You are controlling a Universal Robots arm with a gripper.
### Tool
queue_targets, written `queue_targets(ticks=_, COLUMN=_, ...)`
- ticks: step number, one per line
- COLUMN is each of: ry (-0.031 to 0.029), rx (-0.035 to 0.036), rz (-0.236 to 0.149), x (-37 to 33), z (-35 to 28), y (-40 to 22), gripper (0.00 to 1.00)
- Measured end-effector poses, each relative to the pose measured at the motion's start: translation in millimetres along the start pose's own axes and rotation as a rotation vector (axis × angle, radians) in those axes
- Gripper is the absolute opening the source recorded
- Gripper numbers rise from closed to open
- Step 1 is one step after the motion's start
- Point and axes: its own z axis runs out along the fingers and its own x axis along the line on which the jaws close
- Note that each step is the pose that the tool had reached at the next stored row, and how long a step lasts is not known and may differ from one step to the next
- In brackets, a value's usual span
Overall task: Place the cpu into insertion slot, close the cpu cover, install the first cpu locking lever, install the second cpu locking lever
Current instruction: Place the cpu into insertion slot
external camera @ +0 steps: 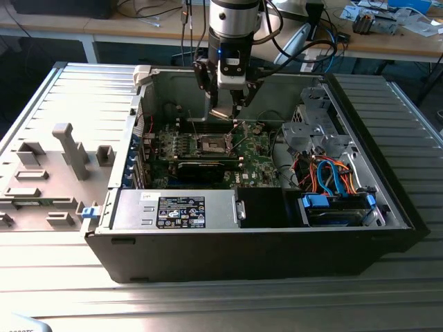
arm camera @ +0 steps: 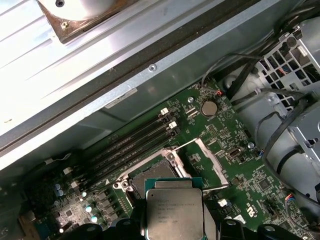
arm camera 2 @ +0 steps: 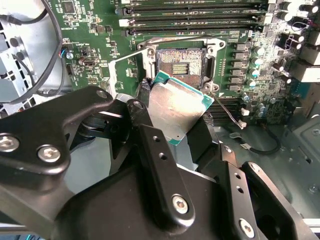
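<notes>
Silver-grey, the cpu is clamped at its edges by the gripper; the uncovered socket, within the computer case, is partly hidden behind it.

The word 'DELL' can be read on the motherboard in the open computer case. The black label on the power supply carries white print too fine to make out, and the etched lines atop the cpu in the first wrist view are illegible.
</notes>
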Motion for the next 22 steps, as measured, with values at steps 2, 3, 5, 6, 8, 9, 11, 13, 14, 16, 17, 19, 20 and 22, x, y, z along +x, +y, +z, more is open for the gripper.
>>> queue_targets(ticks=2, ry=-0.0003, rx=-0.0001, rz=0.005, x=0.0, z=0.0, y=0.0, gripper=0.55)
queue_targets(ticks=3, ry=-0.0004, rx=-0.0001, rz=0.007, x=0.0, z=0.0, y=0.0, gripper=0.55)
queue_targets(ticks=5, ry=-0.0009, rx=-0.0001, rz=0.015, x=0.0, z=0.0, y=0.0, gripper=0.55)
queue_targets(ticks=6, ry=-0.001, rx=-0.0001, rz=0.017, x=0.0, z=0.0, y=0.0, gripper=0.55)
queue_targets(ticks=8, ry=-0.0014, rx=-0.0003, rz=0.023, x=0.0, z=0.1, y=0.0, gripper=0.55)
queue_targets(ticks=9, ry=-0.0016, rx=-0.0003, rz=0.025, x=0.0, z=0.1, y=0.0, gripper=0.55)
queue_targets(ticks=11, ry=-0.0019, rx=-0.0003, rz=0.031, x=0.0, z=0.1, y=0.0, gripper=0.55)
queue_targets(ticks=13, ry=-0.0024, rx=-0.0002, rz=0.038, x=0.0, z=0.0, y=0.0, gripper=0.55)
queue_targets(ticks=14, ry=-0.0026, rx=-0.0002, rz=0.041, x=0.0, z=0.0, y=0.0, gripper=0.55)
queue_targets(ticks=16, ry=-0.003, rx=-0.0002, rz=0.046, x=0.0, z=0.0, y=0.0, gripper=0.55)
queue_targets(ticks=17, ry=-0.0033, rx=-0.0001, rz=0.05, x=0.0, z=0.0, y=0.0, gripper=0.55)
queue_targets(ticks=19, ry=-0.0036, rx=-0.0001, rz=0.055, x=0.0, z=0.0, y=0.0, gripper=0.55)
queue_targets(ticks=20, ry=-0.0039, rx=0.0, rz=0.058, x=0.0, z=0.0, y=0.0, gripper=0.55)
queue_targets(ticks=22, ry=-0.0042, rx=0.0, rz=0.063, x=0.0, z=0.0, y=0.0, gripper=0.55)
